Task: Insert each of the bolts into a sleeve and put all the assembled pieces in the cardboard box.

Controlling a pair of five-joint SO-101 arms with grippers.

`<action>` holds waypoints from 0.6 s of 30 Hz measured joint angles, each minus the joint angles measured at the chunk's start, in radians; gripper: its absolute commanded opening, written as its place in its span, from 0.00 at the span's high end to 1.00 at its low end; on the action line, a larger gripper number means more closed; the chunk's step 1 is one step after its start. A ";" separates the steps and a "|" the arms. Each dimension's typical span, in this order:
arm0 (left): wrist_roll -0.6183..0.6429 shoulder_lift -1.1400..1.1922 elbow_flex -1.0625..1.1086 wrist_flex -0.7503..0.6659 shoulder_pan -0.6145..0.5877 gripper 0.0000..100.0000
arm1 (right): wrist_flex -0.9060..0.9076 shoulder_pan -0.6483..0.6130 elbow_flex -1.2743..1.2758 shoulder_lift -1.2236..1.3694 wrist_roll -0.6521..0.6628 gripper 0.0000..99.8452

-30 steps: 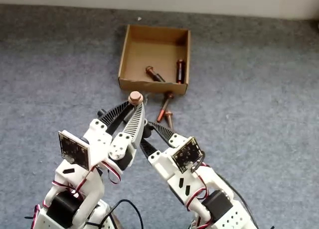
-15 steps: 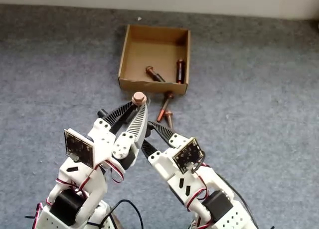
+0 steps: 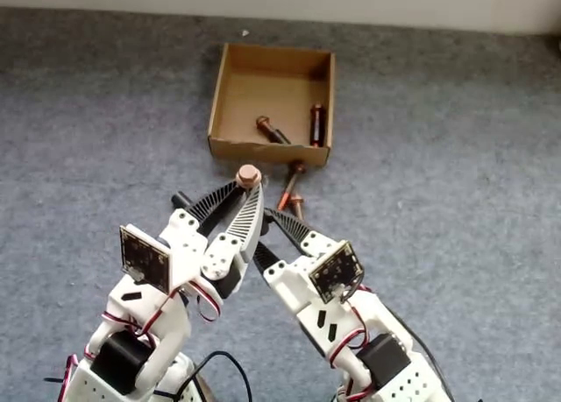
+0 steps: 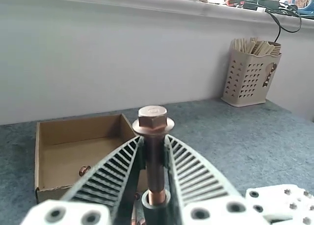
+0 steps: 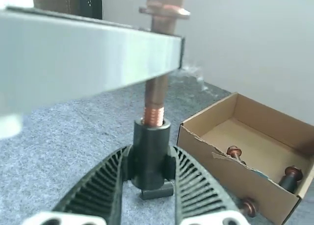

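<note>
The left tool [image 4: 154, 141] is clamping one copper hex-headed bolt [image 4: 155, 124], tip inside the black cylindrical sleeve [image 5: 151, 137] the right tool [image 5: 148, 156] is gripping. Two sleeved bolts [image 3: 273, 131] [image 3: 316, 124] are lying in the brown cardboard box [image 3: 230, 87], two bare bolts [image 3: 289, 187] [image 3: 298, 209] just outside.

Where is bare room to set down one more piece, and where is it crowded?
Bare: carpet left and right of the cardboard box, and the box's rear-left floor. Crowded: before its front wall, where two loose bolts lie and the left gripper and right gripper meet.
</note>
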 measured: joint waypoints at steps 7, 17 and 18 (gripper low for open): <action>-0.110 -0.008 0.029 -0.003 0.002 0.98 | -0.002 0.041 0.000 0.000 -0.083 1.00; -0.124 0.003 0.066 0.055 0.002 0.88 | -0.005 0.072 0.000 0.000 -0.089 1.00; -0.124 0.000 0.064 0.066 0.002 0.87 | -0.005 0.072 -0.002 0.000 -0.089 1.00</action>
